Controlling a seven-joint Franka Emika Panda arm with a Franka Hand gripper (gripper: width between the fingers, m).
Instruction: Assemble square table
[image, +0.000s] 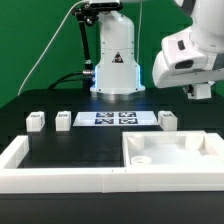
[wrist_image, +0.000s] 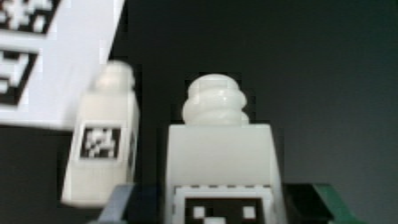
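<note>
End effector (image: 203, 92) pinches the held leg (wrist_image: 221, 150) between dark fingers (wrist_image: 121, 205), above the surface (image: 70, 140) and to the exterior view's right of the marker board (image: 110, 118). Second leg (image: 167, 119) lies just beside the board's right end. Third leg (image: 65, 118) and fourth leg (image: 37, 121) lie off its left end. Square tabletop (image: 190, 150) lies in front of the board.

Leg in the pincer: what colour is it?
White leg, black-and-white tag; best in the wrist view.

no words/nos. legible; warning triangle (image: 116, 58) on arm base (image: 116, 80); b/w code tags on near leg (wrist_image: 222, 150), far leg (wrist_image: 107, 100), marker board (wrist_image: 80, 60)
</note>
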